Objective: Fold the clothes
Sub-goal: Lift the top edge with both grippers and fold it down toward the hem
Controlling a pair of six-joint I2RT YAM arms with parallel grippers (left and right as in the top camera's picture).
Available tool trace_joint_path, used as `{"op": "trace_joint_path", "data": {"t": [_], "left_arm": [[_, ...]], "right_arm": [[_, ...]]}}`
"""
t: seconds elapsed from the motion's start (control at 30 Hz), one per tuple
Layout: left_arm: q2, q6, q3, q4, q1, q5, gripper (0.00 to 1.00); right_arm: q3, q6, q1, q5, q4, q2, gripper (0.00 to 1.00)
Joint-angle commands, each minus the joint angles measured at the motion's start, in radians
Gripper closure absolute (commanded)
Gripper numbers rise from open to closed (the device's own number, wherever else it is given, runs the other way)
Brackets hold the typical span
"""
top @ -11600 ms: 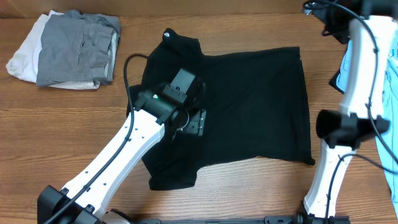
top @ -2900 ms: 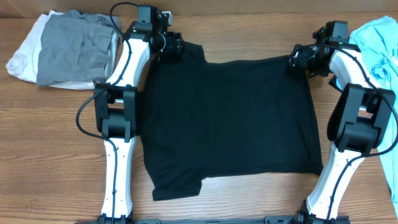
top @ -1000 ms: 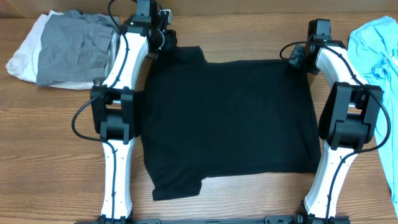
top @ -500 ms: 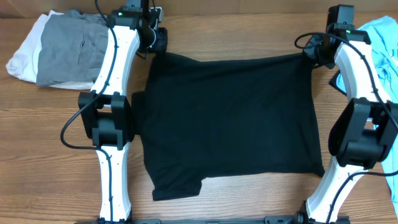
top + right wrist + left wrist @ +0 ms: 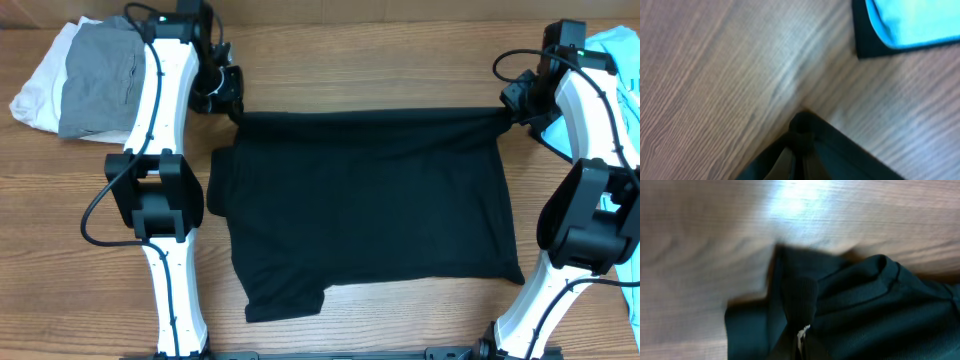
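Left gripper (image 5: 226,100): jaws pinched tight on shirt (image 5: 370,210), at its 10 o'clock corner. Right gripper (image 5: 511,108): likewise clamped on shirt, 2 o'clock corner. Shirt was black, lay flat at centre of table (image 5: 370,60), top edge stretched between grippers. At 10 o'clock sat grey-and-white pile (image 5: 90,85); at 2 o'clock, blue garment (image 5: 620,55).

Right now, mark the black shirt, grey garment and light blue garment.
black shirt (image 5: 370,200), overhead view, middle of its body.
grey garment (image 5: 95,85), overhead view, top of the folded pile.
light blue garment (image 5: 910,20), right wrist view, flat part near its edge.
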Motion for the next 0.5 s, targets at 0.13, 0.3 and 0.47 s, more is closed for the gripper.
{"op": "trace_joint_path", "data": {"t": [0.13,0.3,0.47], "left_arm": [[-0.045,-0.002,0.021,-0.103,0.006,0.024,0.96],[-0.045,0.014,0.021,-0.178,-0.019,0.068,0.96],[-0.045,0.020,0.019,-0.240,-0.063,0.027,0.96]], "right_arm": [[0.016,0.078,-0.020,-0.095,-0.046,-0.023,0.96],[0.016,0.079,-0.020,-0.095,-0.080,-0.023,0.96],[0.016,0.079,-0.021,-0.095,-0.115,-0.023,0.96]]}}
